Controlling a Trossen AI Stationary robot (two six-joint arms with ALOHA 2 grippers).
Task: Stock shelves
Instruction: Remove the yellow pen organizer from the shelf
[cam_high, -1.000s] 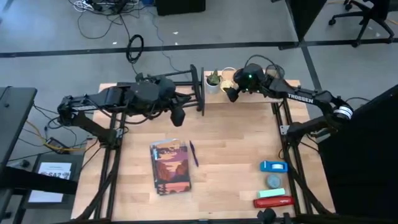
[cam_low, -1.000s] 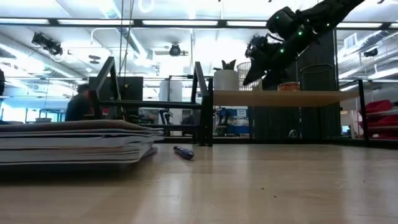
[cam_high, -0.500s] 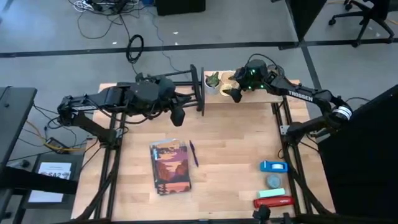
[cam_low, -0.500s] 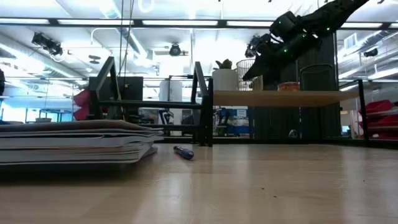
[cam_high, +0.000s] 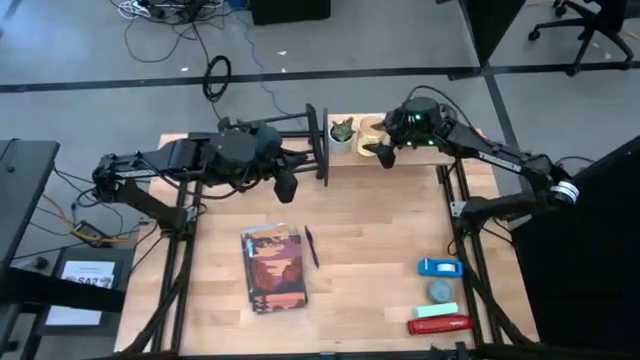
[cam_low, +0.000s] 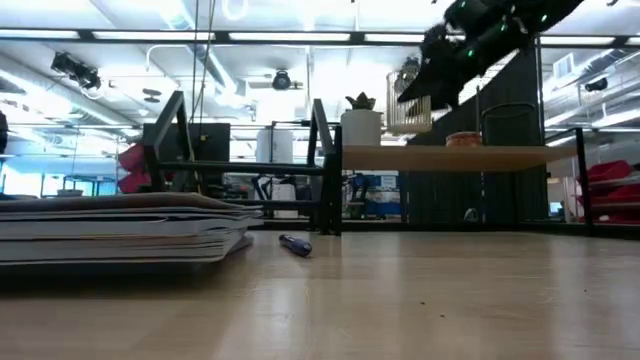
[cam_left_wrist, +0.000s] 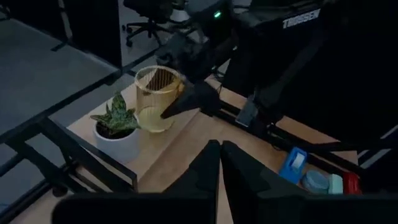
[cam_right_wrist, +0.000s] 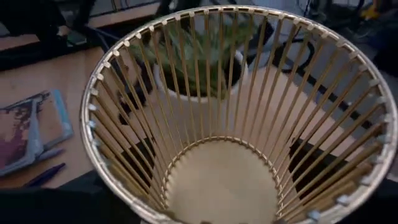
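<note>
Holds a gold, cone-shaped wire basket (cam_low: 408, 100) in the right gripper (cam_high: 383, 152), jaws clamped around the outside of the basket's body, well below the rim. Carries it clear above the pale wooden plank shelf (cam_low: 500, 157) on black posts, at the far edge of the wooden tabletop (cam_high: 380, 230), with open space visible under its base from table height. Hangs it just beside a small green succulent in a white pot (cam_low: 361, 122), which stands on the plank's end nearest the low black metal-bar rack (cam_low: 325, 170). Looks down through the basket's bars, in the right wrist view, onto the plant and the plank.

Keeps the left gripper (cam_left_wrist: 221, 149) over the tabletop just in front of the black rack, jaws pressed together on nothing. Sets rack and plank side by side along the far edge, the rack's upright end next to the white pot.

Elsewhere on the tabletop: a stack of magazines with a red landscape cover (cam_high: 272, 268), a dark blue pen (cam_high: 312, 247) just beside it, and near the right edge a blue tape dispenser (cam_high: 440, 267), a round grey tin (cam_high: 440, 290), a pale green pad (cam_high: 437, 310) and a red stapler (cam_high: 440, 324) in a row.
</note>
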